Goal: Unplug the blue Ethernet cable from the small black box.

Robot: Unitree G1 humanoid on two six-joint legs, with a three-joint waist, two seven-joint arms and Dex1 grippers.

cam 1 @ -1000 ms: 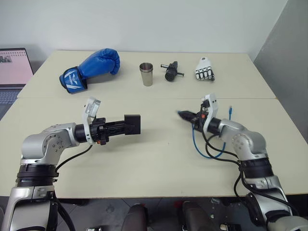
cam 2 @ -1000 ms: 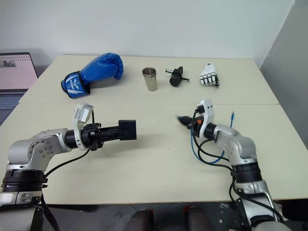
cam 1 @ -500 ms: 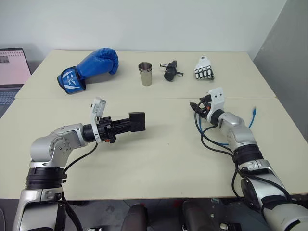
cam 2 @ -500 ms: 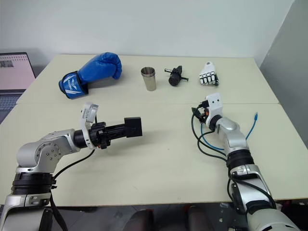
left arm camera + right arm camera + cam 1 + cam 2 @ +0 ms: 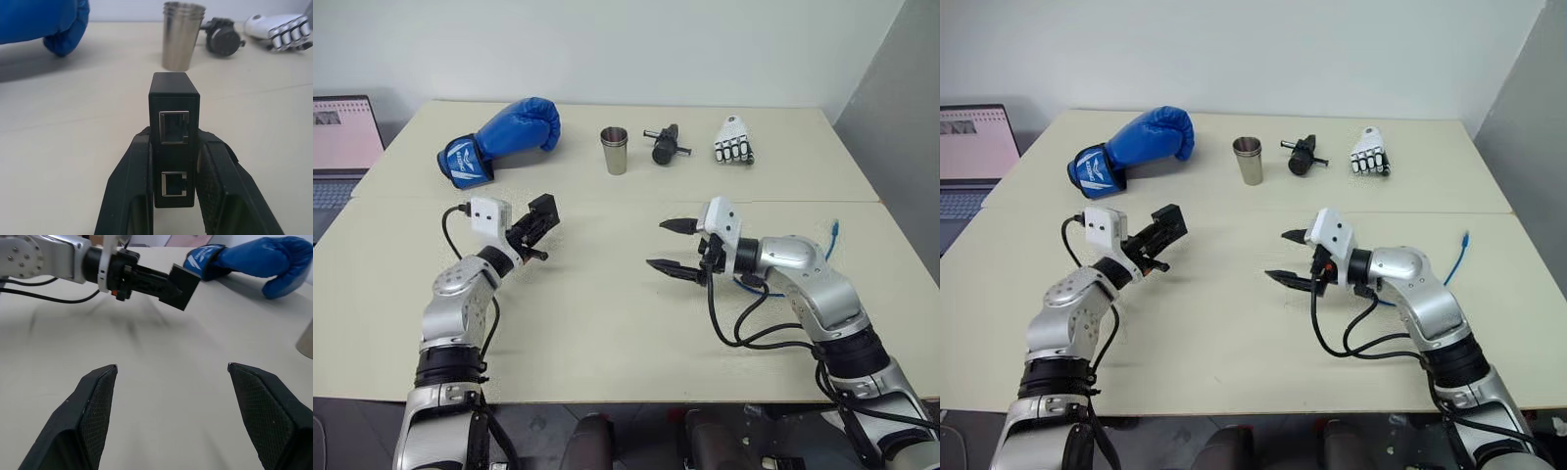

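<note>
Left gripper [image 5: 176, 196] clamped on small black box [image 5: 173, 127], near steel cup [image 5: 182, 34]. Right gripper [image 5: 672, 247] spread apart, empty. Blue Ethernet cable [image 5: 831, 236] loose beside it.

The left gripper [image 5: 177, 196] clamps the small black box [image 5: 174, 129].

Lab/office rm, plain white wall [image 5: 705, 49], beige worktables [image 5: 607, 323], laptop [image 5: 342, 127]

mid-table [image 5: 607, 294]: bare | far edge: glove [image 5: 504, 137], cup [image 5: 614, 150]
</note>
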